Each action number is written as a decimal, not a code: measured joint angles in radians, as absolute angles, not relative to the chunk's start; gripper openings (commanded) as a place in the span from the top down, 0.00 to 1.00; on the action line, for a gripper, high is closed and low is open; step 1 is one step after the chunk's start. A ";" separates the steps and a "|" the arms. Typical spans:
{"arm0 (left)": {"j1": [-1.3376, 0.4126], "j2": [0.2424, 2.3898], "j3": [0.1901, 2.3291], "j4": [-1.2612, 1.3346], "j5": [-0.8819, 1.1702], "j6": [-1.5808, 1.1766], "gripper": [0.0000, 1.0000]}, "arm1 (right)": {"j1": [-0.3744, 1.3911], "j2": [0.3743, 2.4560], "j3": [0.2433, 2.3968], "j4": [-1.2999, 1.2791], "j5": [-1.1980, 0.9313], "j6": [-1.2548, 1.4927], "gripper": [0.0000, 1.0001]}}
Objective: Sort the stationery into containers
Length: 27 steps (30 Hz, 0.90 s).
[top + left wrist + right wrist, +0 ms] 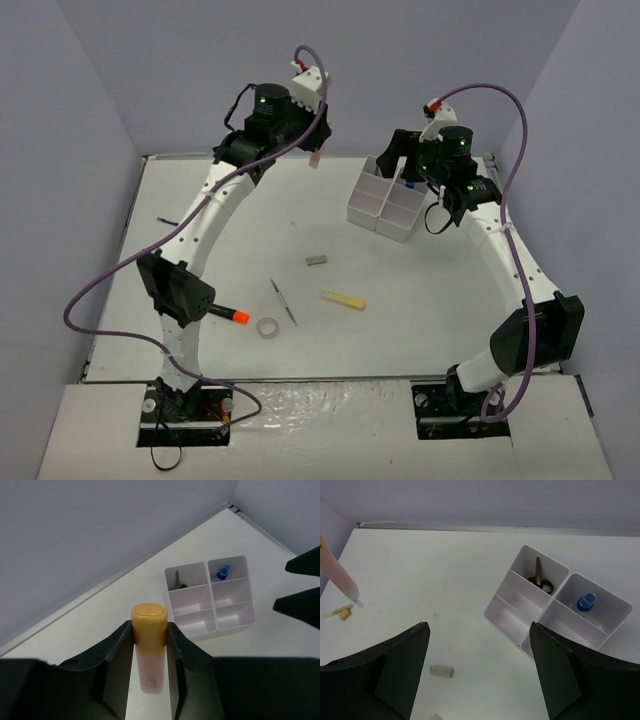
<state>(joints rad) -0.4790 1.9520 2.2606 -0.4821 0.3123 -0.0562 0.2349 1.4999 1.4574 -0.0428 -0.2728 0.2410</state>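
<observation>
My left gripper (317, 138) is raised above the far middle of the table, shut on a pale pink tube with a yellow-orange cap (149, 630). The tube also shows at the left edge of the right wrist view (340, 577). My right gripper (479, 640) is open and empty, above the far end of the white six-compartment tray (550, 602). The tray holds a blue-capped bottle (585, 603) and scissors (540, 577) in separate compartments. On the table lie a small grey block (317, 260), a yellow bar (343, 299), a thin grey stick (283, 300), a clear tape ring (267, 327) and a black marker with an orange cap (228, 315).
The tray (395, 228) stands at the far right of the table, under my right gripper (400, 165). A small dark item (167, 220) lies near the table's left edge. Grey walls close the table on three sides.
</observation>
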 measured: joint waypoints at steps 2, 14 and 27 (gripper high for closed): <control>-0.523 2.019 2.306 -0.425 0.296 -0.053 1.00 | 0.218 1.485 1.418 -0.043 -0.256 0.245 0.22; -0.560 2.374 2.300 0.143 0.332 -0.108 1.00 | 0.202 1.238 1.298 -0.052 -0.085 0.271 0.23; -0.554 2.497 2.183 0.498 0.530 -0.197 1.00 | 0.202 1.203 1.262 -0.048 0.002 0.277 0.22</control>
<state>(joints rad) -0.5543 2.4969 2.1828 0.4978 0.5297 -0.1970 0.2016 1.2026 1.2624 -0.0476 0.0024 0.2773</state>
